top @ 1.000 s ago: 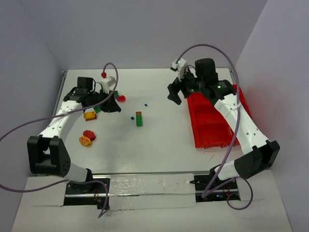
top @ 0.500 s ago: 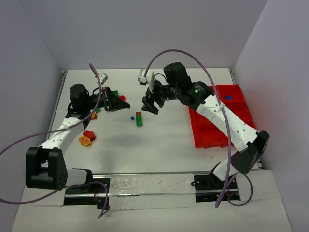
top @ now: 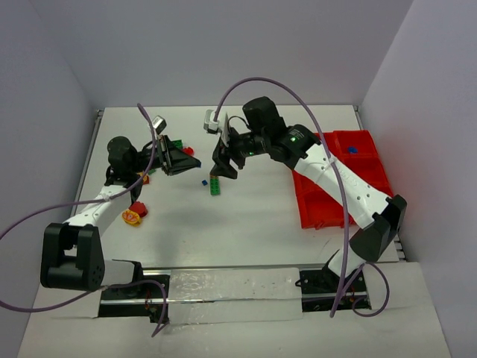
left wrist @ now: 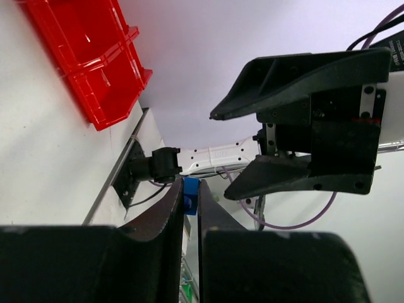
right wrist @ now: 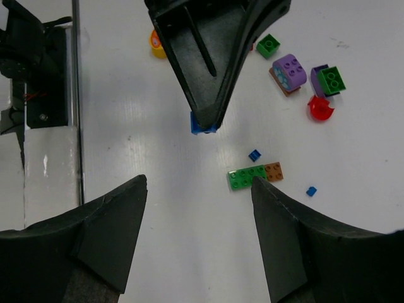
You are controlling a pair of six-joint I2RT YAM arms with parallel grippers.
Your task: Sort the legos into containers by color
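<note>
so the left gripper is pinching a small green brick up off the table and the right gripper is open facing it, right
Not quite. The left gripper is pinching a small blue brick, not a green one. The left wrist view shows it between the fingertips, and the right wrist view confirms it. The rest holds: the brick is up off the table and the right gripper is open, facing it.

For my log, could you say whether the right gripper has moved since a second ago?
Yes: the right gripper swung left, away from the red tray, toward the green brick stack.
</note>
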